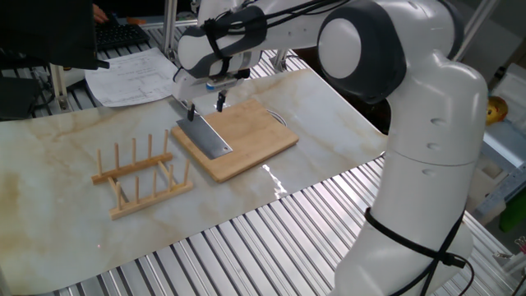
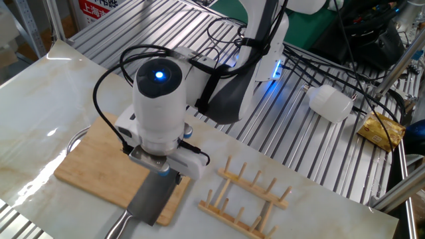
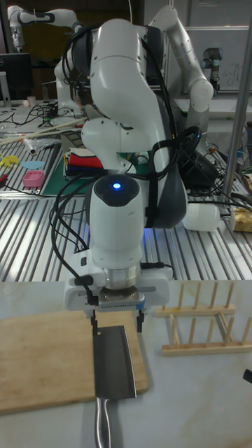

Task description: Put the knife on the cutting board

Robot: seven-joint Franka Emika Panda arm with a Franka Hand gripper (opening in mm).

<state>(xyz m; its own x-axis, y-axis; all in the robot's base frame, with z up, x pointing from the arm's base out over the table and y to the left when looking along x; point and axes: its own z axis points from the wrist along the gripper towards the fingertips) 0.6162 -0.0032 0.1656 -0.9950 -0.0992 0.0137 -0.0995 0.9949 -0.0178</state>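
Note:
The knife (image 3: 114, 360) lies flat on the cutting board (image 3: 42, 367), at the end nearest the peg rack. Its grey blade (image 1: 210, 139) rests on the bamboo, and its silver handle (image 3: 103, 422) sticks out past the board's edge. My gripper (image 3: 117, 320) hangs just above the blade's far end, open, with a dark fingertip (image 3: 94, 320) on either side and nothing held. In the other fixed view the gripper (image 2: 163, 174) sits over the knife (image 2: 153, 199) and hides part of the cutting board (image 2: 93, 166). The board's metal loop (image 1: 279, 118) is at the end away from the knife.
A wooden peg rack (image 1: 144, 174) stands on the marble top close beside the board (image 1: 255, 131), also seen near the knife's side (image 2: 246, 196). Papers (image 1: 131, 72) lie at the back. Slatted metal surface surrounds the marble top. A white bottle (image 2: 330, 103) lies on the slats.

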